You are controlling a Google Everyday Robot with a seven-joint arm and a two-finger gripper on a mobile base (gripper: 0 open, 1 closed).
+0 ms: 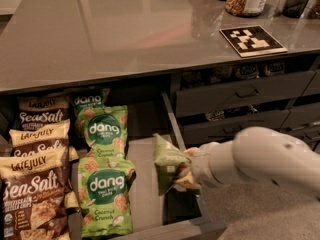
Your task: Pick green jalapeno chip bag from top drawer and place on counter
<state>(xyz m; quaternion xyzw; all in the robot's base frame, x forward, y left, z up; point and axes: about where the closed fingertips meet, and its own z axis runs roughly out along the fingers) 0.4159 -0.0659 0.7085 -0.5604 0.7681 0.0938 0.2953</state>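
Foil, crinkly and olive — green jalapeno chip bag [167,164], pinched at its right edge between the fingers [186,183] of the gripper [186,169]. Hangs upright above the thin right wall of the top drawer [145,194], below the front edge of the tabletop [125,39], apart from the glossy dang bags [105,194]. Gripped clear of the drawer floor, on its way down into the open drawer — beside the dang bags.

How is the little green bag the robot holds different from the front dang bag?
The green jalapeno chip bag is smaller and duller olive; the front dang bag is bigger, brighter green. The jalapeno bag stands tilted by the right wall of the top drawer, held in the gripper; the dang bag stands upright. Both are green bags.
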